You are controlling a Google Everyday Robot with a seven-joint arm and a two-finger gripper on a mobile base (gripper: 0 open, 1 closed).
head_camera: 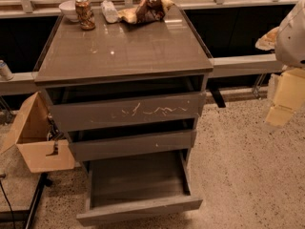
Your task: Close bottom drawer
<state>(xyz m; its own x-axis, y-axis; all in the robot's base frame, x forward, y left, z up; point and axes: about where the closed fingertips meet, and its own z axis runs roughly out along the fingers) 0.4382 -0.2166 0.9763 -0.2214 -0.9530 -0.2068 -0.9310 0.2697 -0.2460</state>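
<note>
The bottom drawer [139,209] of a grey-brown cabinet [124,46] is pulled far out towards me. Its low plain front panel is nearest the camera and its inside [138,178] is empty. Above it, the middle drawer [131,144] sticks out slightly. The top drawer [126,111], which has white scratches, also stands a little proud. My gripper [285,99] is at the right edge of the view, pale yellow under the white arm [291,32]. It is well to the right of the cabinet, higher than the cabinet top, and touches nothing.
A can [86,13], a white bowl [69,8], a plastic bottle [109,11] and a crumpled snack bag [147,8] stand at the back of the cabinet top. An open cardboard box [35,144] stands left of the cabinet. Speckled floor [248,175] lies to the right.
</note>
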